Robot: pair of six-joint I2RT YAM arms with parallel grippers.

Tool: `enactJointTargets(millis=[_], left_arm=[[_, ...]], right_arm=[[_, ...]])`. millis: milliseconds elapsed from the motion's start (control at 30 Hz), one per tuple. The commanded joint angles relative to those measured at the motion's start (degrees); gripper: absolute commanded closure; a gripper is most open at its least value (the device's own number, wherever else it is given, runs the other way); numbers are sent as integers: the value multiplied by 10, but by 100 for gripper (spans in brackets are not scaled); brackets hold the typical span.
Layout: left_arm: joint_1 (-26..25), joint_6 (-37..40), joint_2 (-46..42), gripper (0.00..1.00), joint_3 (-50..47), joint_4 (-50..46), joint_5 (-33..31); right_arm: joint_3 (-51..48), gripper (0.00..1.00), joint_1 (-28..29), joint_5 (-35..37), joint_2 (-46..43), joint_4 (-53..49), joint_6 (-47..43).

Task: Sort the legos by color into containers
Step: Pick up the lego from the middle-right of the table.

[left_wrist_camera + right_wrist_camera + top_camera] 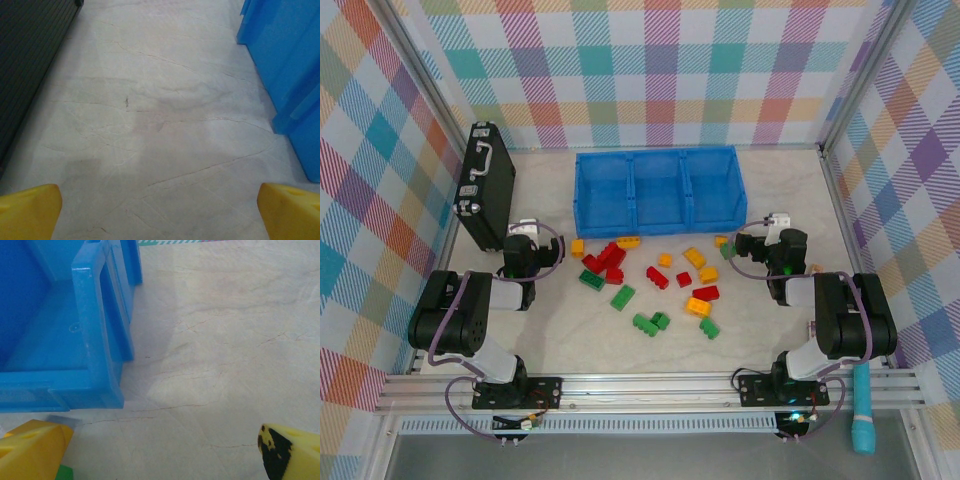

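Three compartments of the blue bin point(657, 190), all seemingly empty, stand at the far side of the table point(570, 330). Both arms sit folded low, forearms aimed at the bin. Left gripper point(525, 245) and right gripper point(752, 243) stand wide, holding nothing. The legos point(650, 285) lie scattered between them. Nearest is a green brick point(728, 252), just inboard of the right gripper.

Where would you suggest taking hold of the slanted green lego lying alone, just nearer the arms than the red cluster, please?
Take the green lego at its middle, across its narrow width, coming straight down from above. It lies flat and slanted on the table with both long sides free, so turn the pincer to match. The open left pincer looks nearer.
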Motion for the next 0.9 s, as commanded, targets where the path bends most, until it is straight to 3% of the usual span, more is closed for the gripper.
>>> enactJointTargets(millis=[0, 333, 400, 467, 600, 733, 867], left_arm=[[-4, -7, 6, 0, 13, 21, -1], [-3, -11, -12, 0, 20, -3, -8], [-3, -16, -85, 0, 87, -195, -17], [-3, -30, -136, 0, 164, -322, -21], [-12, -52, -207, 0, 276, -468, 40], [-31, -35, -243, 0, 390, -608, 80], [-37, -15, -261, 0, 474, -739, 108]], right_arm=[[12, 1, 6, -12, 6, 26, 9], [10, 1, 5, -12, 5, 28, 9], [13, 1, 5, -10, 2, 21, 10], [24, 1, 6, -4, -8, -6, 13], [46, 1, 6, -4, -40, -72, 12], [83, 0, 6, -33, -85, -204, 14], [143, 7, 16, -72, -109, -366, 38]])
